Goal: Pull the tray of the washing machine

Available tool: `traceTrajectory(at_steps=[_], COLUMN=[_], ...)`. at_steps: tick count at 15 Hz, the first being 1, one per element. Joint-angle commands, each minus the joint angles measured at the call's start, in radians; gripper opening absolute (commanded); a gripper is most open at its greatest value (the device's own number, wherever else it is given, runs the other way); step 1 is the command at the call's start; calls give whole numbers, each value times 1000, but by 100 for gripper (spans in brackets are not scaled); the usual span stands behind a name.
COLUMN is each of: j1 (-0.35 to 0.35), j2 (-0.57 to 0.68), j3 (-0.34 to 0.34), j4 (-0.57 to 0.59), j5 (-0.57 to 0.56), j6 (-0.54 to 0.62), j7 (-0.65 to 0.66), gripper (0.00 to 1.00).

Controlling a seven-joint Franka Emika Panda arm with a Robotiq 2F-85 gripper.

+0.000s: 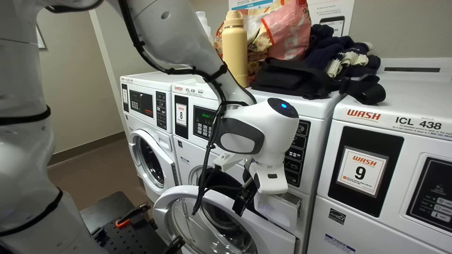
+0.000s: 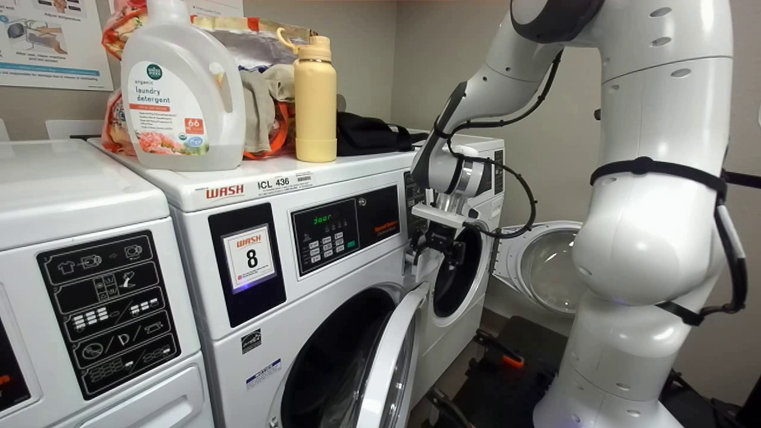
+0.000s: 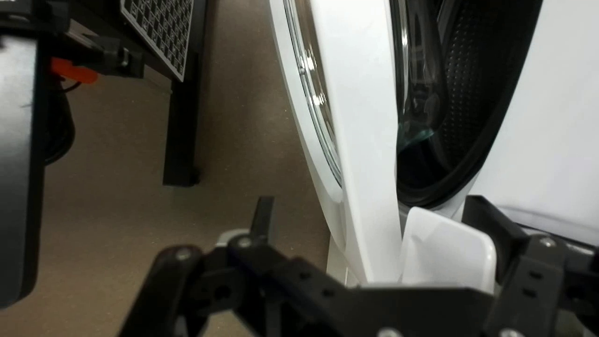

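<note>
Claw (image 3: 372, 210) spread wide | tray (image 3: 447, 255) at four o'clock, wrist view | we judge it light, stiff, slick | we'd pinch its front plate (image 1: 276, 213) across its thickness

Just plain beige-grey painted walls (image 1: 406, 31), with a dark brown baseboard (image 1: 88, 148) running along the bottom of one and a lightly speckled brown floor (image 3: 224, 117) under it. Couple of white printed posters (image 2: 53, 44) up too, one with a blue band, plus a long pale strip (image 1: 102, 51) I can't identify.
</note>
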Motion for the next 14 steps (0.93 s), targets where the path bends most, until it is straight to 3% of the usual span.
traceTrajectory(at_steps=[1,14], j1=[17,13], j2=[-8,-66], j3=[-27,-87], j4=[-13,-118], j5=[-38,-131], j6=[-12,-106], j7=[66,118], gripper=[100,100])
